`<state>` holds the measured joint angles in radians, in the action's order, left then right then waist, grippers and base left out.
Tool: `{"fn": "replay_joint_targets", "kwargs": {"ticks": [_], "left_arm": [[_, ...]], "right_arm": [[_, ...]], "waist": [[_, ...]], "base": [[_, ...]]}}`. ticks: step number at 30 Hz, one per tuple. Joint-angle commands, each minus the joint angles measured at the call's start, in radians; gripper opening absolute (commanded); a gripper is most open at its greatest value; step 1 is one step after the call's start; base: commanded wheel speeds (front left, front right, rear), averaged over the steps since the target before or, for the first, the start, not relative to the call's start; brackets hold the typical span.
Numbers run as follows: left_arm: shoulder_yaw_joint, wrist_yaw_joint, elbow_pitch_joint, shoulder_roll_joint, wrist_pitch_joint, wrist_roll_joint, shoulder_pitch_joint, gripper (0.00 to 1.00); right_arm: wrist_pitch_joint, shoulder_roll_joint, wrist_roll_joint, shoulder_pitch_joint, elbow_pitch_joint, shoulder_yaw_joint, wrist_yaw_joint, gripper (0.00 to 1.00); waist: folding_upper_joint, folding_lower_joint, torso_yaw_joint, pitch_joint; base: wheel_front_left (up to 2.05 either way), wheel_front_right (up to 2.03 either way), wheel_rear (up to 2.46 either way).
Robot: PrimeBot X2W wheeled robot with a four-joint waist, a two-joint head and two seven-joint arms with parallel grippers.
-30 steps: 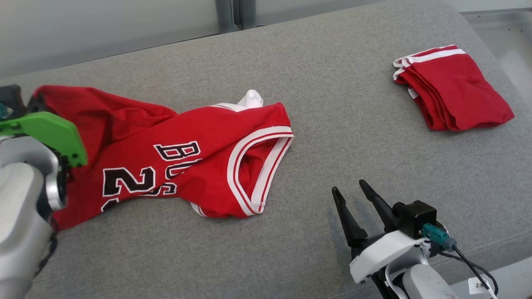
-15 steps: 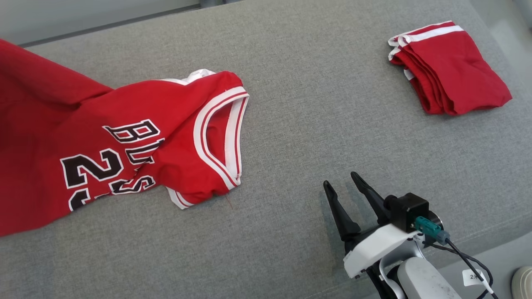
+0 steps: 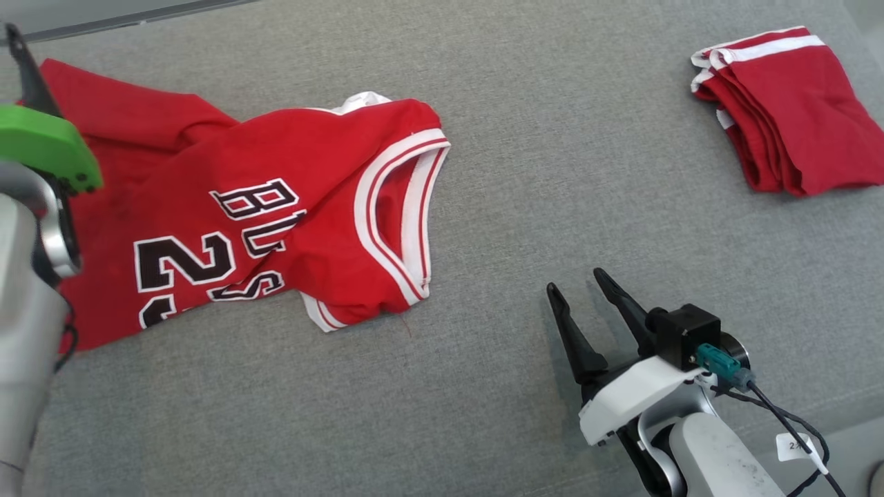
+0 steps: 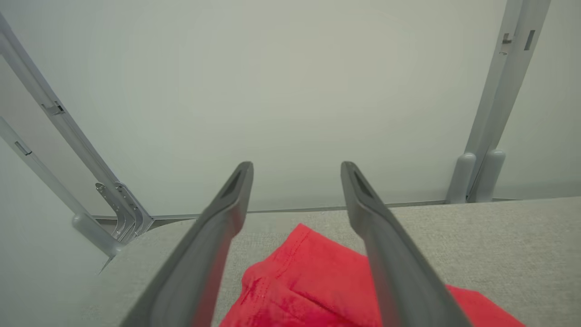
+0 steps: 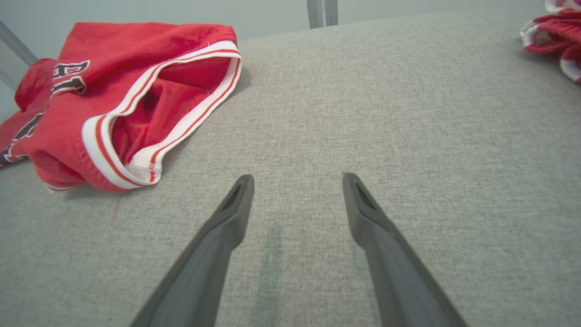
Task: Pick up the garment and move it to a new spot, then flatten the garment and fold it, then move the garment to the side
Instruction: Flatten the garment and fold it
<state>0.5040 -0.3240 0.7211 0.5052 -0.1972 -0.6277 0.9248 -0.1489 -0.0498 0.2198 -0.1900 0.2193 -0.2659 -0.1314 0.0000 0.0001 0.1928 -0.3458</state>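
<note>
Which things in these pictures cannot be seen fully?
Head view: folds hide part of the jersey lettering, and the left arm covers its left side.
Right wrist view: the right edge cuts off the folded red garment.
Left wrist view: the bottom edge and fingers of the left end effector hide most of the jersey.

We saw a red sleeveless jersey [image 3: 276, 207] lying crumpled across the left half of the head view, stretching from the upper left corner toward the centre, on a grey upholstered surface [image 3: 552, 172]. It bore black letters and a number outlined in white, partly lost in folds. A wide opening edged with white-and-red striped trim faced right; in the upper left of the right wrist view it gaped, showing red lining. A small white piece poked out at its top edge. In the left wrist view one red corner lay at bottom centre.
</note>
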Motion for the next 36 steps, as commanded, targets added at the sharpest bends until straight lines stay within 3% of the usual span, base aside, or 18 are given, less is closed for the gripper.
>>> {"fn": "replay_joint_targets", "kwargs": {"ticks": [1, 8, 21, 28, 36], "left_arm": [[-0.020, 0.008, -0.002, -0.025, -0.030, -0.026, -0.039, 1.00], [-0.117, 0.048, -0.110, -0.105, -0.070, -0.078, -0.186, 1.00], [-0.265, 0.099, -0.410, -0.237, -0.068, 0.031, -0.620, 1.00], [-0.319, 0.195, -0.566, -0.329, -0.067, 0.120, -0.811, 1.00], [-0.357, 0.294, -0.641, -0.410, -0.067, 0.242, -0.947, 1.00]], "right_arm": [[0.004, -0.001, -0.011, 0.012, -0.006, 0.011, 0.001, 1.00], [0.016, -0.002, -0.012, 0.042, -0.012, 0.028, 0.001, 1.00], [0.027, -0.002, 0.012, 0.125, -0.003, 0.033, 0.001, 1.00], [0.026, -0.002, 0.020, 0.145, 0.003, 0.032, 0.001, 1.00], [0.042, -0.006, -0.001, 0.121, 0.027, 0.021, 0.001, 1.00]], "waist": [[0.0000, -0.0001, -0.058, 0.036], [0.0000, -0.0001, -0.130, 0.100], [0.0000, -0.0001, -0.187, 0.233], [0.0000, -0.0001, -0.204, 0.266], [0.0000, -0.0001, -0.236, 0.270]], "base": [[0.00, 0.00, 0.00], [0.00, 0.00, 0.00], [0.00, 0.00, 0.00], [0.00, 0.00, 0.00], [0.00, 0.00, 0.00]]}}
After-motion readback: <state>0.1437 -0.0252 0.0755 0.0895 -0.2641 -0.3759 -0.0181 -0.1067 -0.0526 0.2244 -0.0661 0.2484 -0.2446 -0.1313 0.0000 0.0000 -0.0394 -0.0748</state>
